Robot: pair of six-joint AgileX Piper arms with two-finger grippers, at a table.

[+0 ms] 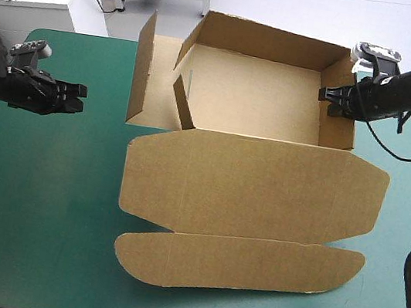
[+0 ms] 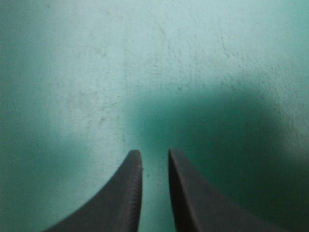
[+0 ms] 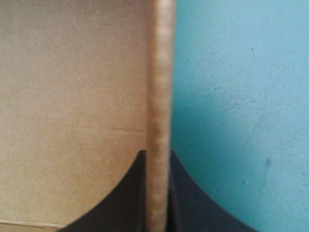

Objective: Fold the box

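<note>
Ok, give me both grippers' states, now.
Left gripper: slightly open, empty.
Right gripper: shut on the box wall.

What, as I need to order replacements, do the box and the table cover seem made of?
Box: brown paperboard, matte, likely corrugated; its cut edge looks pale and thick. Cover: teal-green, matte, faintly scuffed and speckled; perhaps a rubbery mat.

Teal-green cover point(image 1: 45, 176) bare left of box point(image 1: 252, 181); raised walls point(image 1: 341, 105) fence its inside.
</note>
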